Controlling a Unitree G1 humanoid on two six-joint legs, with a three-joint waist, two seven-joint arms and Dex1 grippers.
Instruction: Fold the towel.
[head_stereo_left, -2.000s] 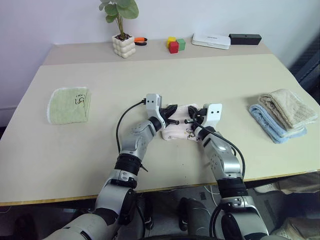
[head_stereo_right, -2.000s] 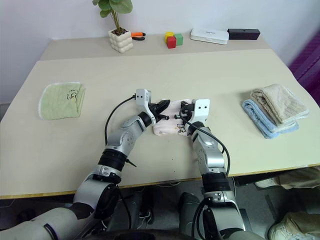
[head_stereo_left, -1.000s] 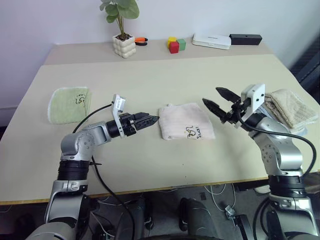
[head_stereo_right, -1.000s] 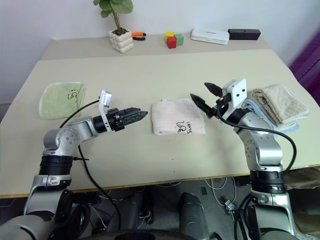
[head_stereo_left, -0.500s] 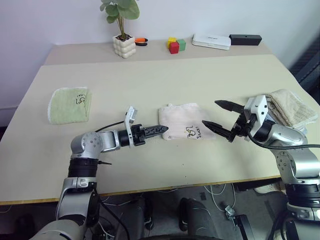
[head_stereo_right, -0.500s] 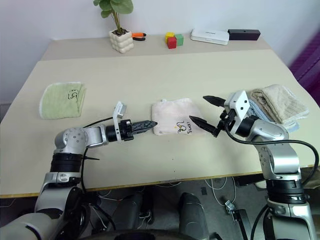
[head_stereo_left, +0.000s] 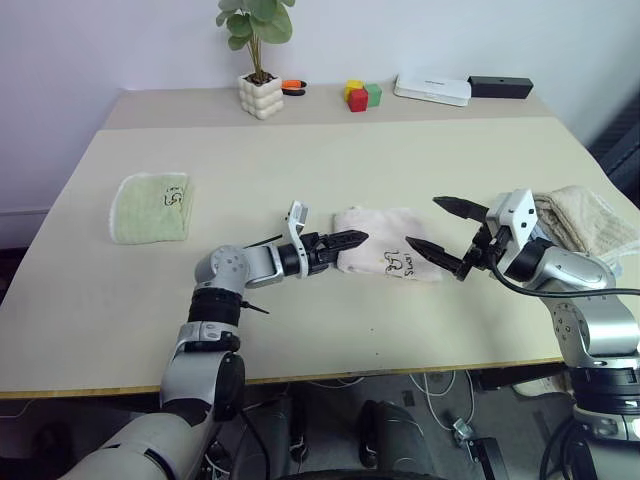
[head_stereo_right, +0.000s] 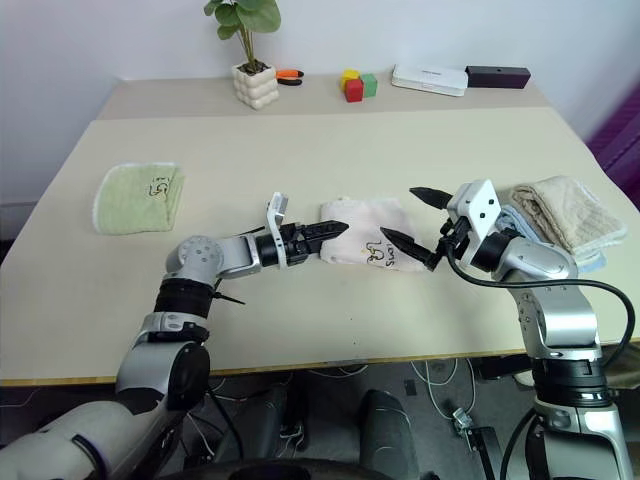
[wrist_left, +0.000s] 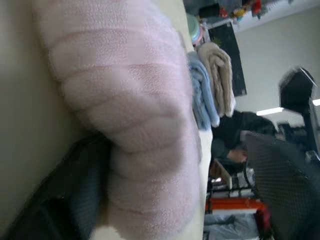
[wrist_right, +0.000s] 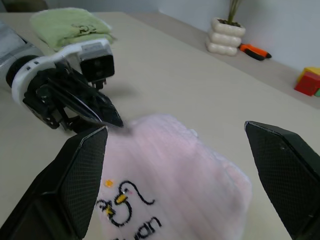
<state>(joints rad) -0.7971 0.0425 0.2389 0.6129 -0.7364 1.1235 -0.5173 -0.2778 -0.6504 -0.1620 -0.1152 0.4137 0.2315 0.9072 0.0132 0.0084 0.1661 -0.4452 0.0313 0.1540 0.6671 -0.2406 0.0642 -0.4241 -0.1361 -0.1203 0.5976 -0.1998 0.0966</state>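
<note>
The towel (head_stereo_left: 390, 256) sits mid-surface (head_stereo_left: 330, 160) as a soft pink terry bundle; looks light and floppy, so I'd pinch a stitched edge or corner; left end effector (head_stereo_left: 345, 241) noses its left edge, fingers wide apart; right end effector (head_stereo_left: 440, 231) hangs wide beside it, holding nothing.

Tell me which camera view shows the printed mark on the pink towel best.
The right wrist view: the printed mark sits close and large on the towel, though its lower part is cut off. Both eye views show it whole but tiny. The left wrist view shows plain pink terry, with no mark.
</note>
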